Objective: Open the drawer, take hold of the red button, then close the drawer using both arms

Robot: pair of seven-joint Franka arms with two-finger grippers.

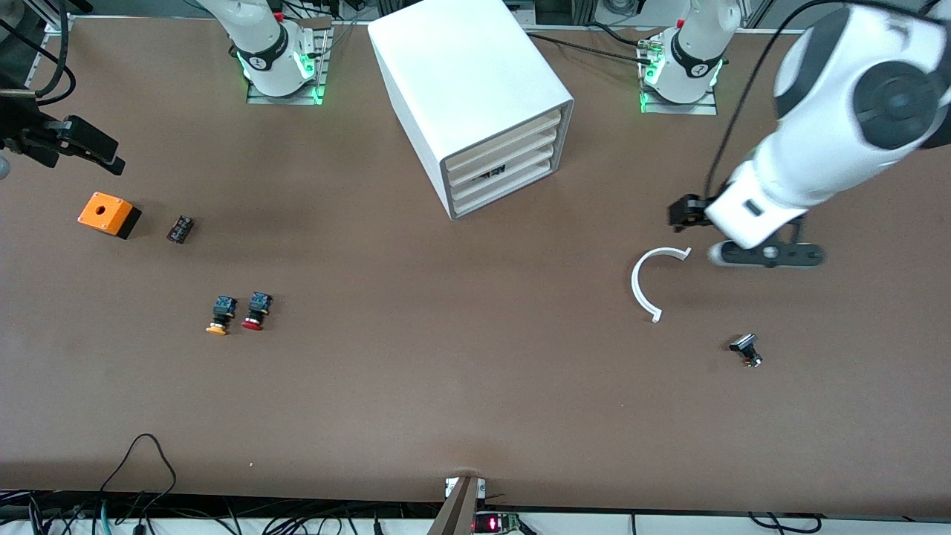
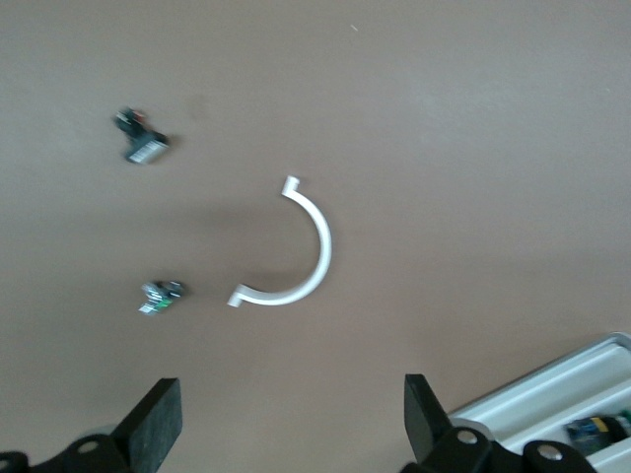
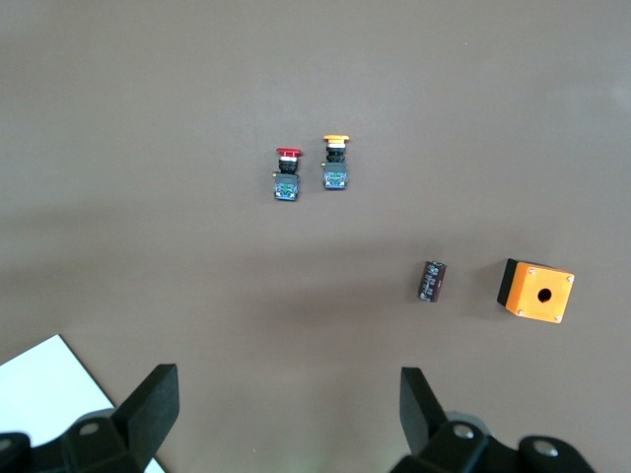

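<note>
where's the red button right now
The red button lies on the table toward the right arm's end, right beside the orange-yellow button, nearer the front camera than the orange box.

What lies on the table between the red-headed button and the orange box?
A small black block, seen in the front view between the red button and the orange box.

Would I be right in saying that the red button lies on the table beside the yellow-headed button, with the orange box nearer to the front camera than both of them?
Not quite: the orange box lies farther from the front camera than the red button and the yellow-headed button, as the front view shows. The two buttons do lie side by side on the table.
</note>
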